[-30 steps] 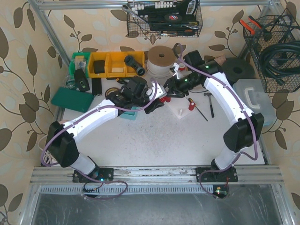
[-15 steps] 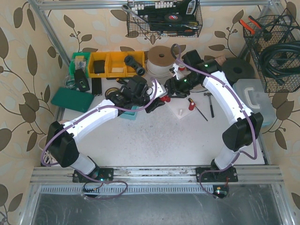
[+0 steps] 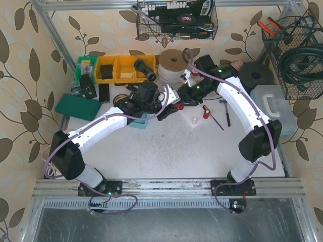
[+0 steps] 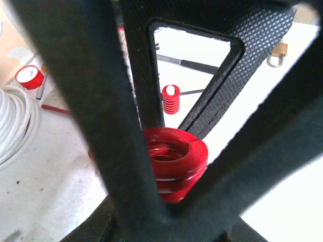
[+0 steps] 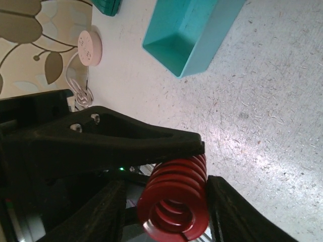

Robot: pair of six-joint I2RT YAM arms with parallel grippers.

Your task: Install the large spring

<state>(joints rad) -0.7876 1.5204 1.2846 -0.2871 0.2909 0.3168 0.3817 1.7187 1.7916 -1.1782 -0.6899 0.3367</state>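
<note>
The large spring (image 4: 174, 156) is a thick red coil held above the table near the back middle. My left gripper (image 4: 174, 171) is shut on it, and the coil sits deep in the V of its black fingers. My right gripper (image 5: 166, 201) meets it from the other side, its fingers straddling the same large spring (image 5: 176, 196). One finger touches the coil and a narrow gap shows at the other. From above, both grippers (image 3: 174, 103) crowd together and mostly hide the spring. A small red spring (image 4: 170, 99) stands upright on the table beyond.
A teal bin (image 5: 192, 35) lies just left of the grippers. A white peg (image 3: 193, 120), a screwdriver (image 3: 214, 117) and a padlock (image 4: 277, 53) lie to the right. Yellow bins (image 3: 118, 68) and a cord spool (image 3: 171, 63) line the back. A grey case (image 3: 270, 103) stands at right.
The right gripper has stayed in place, and its jaws have narrowed around the spring. The left arm and its grip have not changed.
</note>
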